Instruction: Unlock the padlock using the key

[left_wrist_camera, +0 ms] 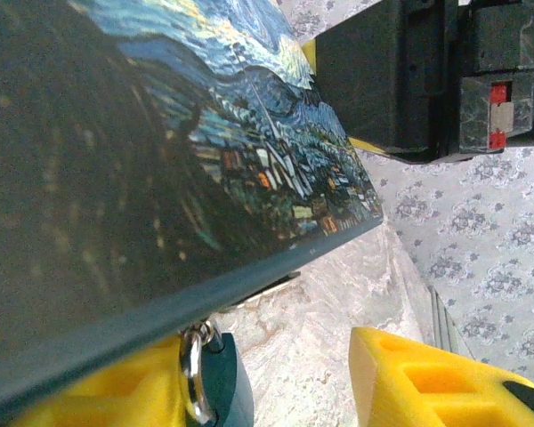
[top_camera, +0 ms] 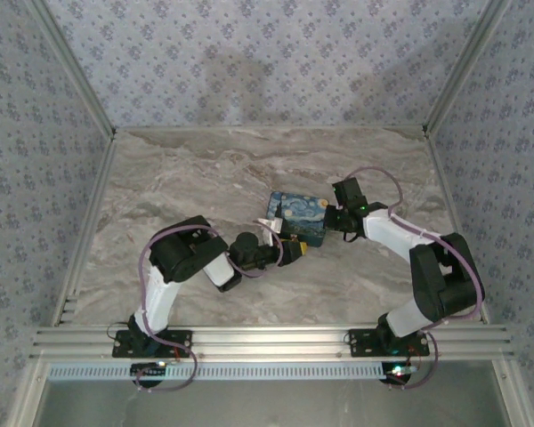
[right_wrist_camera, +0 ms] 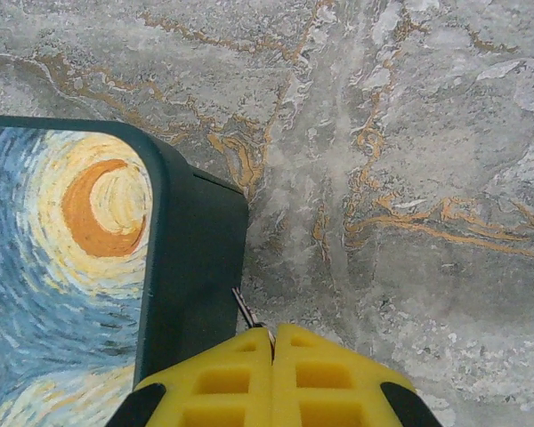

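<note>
**A:** Padlock (left_wrist_camera: pixel 230 384) hangs under the box's (left_wrist_camera: pixel 160 178) edge, its dark teal body cut off at the bottom, steel shackle looped. Left claw (left_wrist_camera: pixel 267 382)?

**B:** Spread either side of it, blocky yellow fingers, gripping nothing. Right claw (right_wrist_camera: pixel 272 356), by the box's rounded corner, is pressed shut. There's a thin metal sliver (right_wrist_camera: pixel 246 310) at its tips, too small to name.

Soft even light, faint shadows, near padlock (left_wrist_camera: pixel 231 389) slightly blurred
</note>
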{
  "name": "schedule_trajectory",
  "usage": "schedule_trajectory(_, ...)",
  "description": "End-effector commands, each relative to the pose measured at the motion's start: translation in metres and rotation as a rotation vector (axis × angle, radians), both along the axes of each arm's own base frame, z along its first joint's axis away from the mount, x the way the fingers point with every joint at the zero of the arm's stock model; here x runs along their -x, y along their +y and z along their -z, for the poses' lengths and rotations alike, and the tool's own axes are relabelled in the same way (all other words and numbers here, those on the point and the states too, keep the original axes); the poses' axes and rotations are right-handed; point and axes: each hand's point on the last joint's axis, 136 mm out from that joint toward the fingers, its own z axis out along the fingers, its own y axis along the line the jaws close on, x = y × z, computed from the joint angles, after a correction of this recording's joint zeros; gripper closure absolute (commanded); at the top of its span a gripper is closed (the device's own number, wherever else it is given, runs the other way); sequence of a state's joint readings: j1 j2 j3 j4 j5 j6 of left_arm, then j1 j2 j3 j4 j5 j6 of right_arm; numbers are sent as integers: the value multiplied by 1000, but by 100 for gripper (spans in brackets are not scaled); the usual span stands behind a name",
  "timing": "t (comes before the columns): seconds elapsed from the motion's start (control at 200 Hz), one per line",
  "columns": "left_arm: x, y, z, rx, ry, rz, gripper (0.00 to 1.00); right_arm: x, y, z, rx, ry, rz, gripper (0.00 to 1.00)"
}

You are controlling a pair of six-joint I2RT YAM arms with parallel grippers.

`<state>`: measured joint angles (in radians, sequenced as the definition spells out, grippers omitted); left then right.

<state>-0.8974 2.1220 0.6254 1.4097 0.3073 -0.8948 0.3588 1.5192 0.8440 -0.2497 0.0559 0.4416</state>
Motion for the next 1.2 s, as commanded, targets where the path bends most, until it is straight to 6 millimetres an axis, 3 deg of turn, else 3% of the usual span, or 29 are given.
schedule_trajectory(0.0,20,28,87,-233,240,-5,54,-5,8,-1,-21,-2,-1,100)
schedule_trajectory(0.16,20,31,91,-249,258,-6,63,-7,11,-5,-25,-10,-8,100)
schedule_trajectory(0.495,21,36,97,-275,297,1,69,-6,10,-5,-24,-15,-6,100)
schedule_trajectory(0.63,21,37,99,-286,320,9,79,-9,12,-7,-28,-20,-7,100)
schedule_trajectory(0.844,23,38,103,-316,341,19,82,-10,13,-7,-29,-23,-15,100)
schedule_trajectory(0.904,24,37,101,-313,345,28,86,-12,14,-8,-32,-26,-19,100)
schedule_trajectory(1.194,27,40,98,-330,395,24,85,-42,25,-10,-24,-28,-59,100)
